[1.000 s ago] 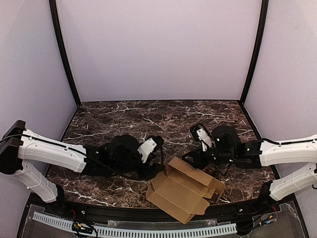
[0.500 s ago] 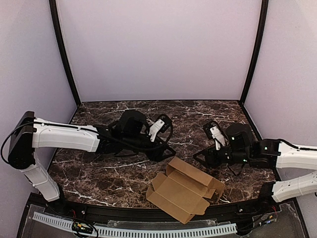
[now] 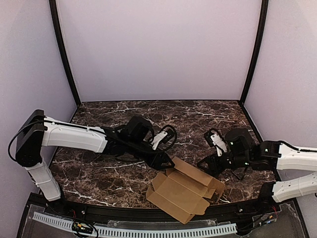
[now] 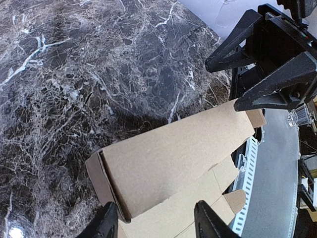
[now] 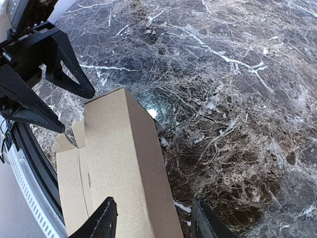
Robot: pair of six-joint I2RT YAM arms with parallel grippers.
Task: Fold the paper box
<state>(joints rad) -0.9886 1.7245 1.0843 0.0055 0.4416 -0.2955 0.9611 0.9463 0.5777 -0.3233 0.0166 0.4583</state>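
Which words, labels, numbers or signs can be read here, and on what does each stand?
None. The box is plain brown on every face that shows. No legible marking shows on the left arm, the right arm or the table.

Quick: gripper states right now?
Left gripper: jaws open over the paper box, holding nothing.
Right gripper: jaws open over it too, holding nothing.

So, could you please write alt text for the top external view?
A partly folded brown paper box lies at the near edge of a dark marble table. The left gripper and right gripper, both open, flank its far side.
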